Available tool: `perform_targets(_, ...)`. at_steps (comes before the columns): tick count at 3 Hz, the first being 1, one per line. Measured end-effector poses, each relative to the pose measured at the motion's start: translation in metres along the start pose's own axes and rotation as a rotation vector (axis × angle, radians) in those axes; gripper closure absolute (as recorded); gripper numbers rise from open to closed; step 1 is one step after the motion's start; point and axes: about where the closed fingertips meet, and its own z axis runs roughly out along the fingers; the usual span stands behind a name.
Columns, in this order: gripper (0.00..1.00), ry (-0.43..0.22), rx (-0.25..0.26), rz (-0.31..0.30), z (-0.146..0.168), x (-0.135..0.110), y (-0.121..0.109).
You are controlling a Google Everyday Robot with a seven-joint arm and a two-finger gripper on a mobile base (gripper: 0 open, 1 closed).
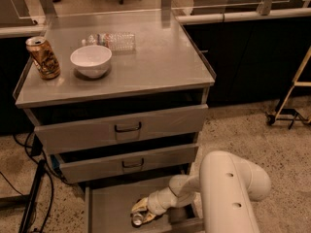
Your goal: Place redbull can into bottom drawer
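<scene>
The bottom drawer (109, 208) is pulled open at the foot of the grey cabinet, and its flat metal floor shows. My white arm reaches down into it from the right. My gripper (141, 211) is low inside the drawer, over its middle. The redbull can (138, 219) lies at the gripper's tip with its shiny silver top showing toward the front, close to the drawer floor.
On the cabinet top stand a gold-brown can (43, 57), a white bowl (91, 60) and a clear plastic bottle (111, 40) lying on its side. Two upper drawers with dark handles (128, 128) are slightly open. A cart leg (286, 111) stands at right; cables lie at left.
</scene>
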Motion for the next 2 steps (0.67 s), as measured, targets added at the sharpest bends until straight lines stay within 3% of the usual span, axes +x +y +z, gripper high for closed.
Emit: perform_targets(2,1.00,-0.032,-0.056,0.037,0.0144,-0.0110,0.0040)
